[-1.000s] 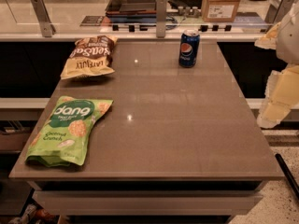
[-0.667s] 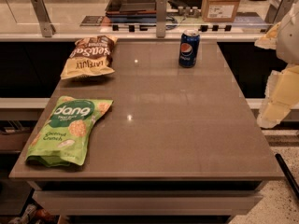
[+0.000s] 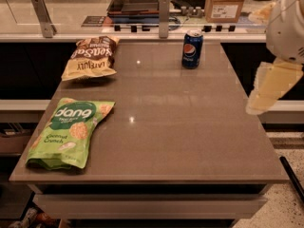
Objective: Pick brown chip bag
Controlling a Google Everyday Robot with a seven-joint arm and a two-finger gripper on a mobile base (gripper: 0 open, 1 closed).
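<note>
- Brown chip bag (image 3: 90, 58): flat on the table (image 3: 190, 141), well left of the Pepsi can (image 3: 192, 49).
- Gripper (image 3: 266, 91): hanging right of the can, beyond the table edge, touching nothing; spread open.
- Green dang bag (image 3: 69, 132): left of the can, much nearer.

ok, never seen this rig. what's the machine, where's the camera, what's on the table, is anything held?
There is one camera view, looking down across a grey table; its mount is unknown. The white and pale shapes at the right edge are the robot's single arm. Its gripper hangs beside the table's right side, apart from every item, with nothing seen in it. The brown chip bag lies flat at the far left. A green dang bag lies near left. A Pepsi can stands upright at the far edge.
</note>
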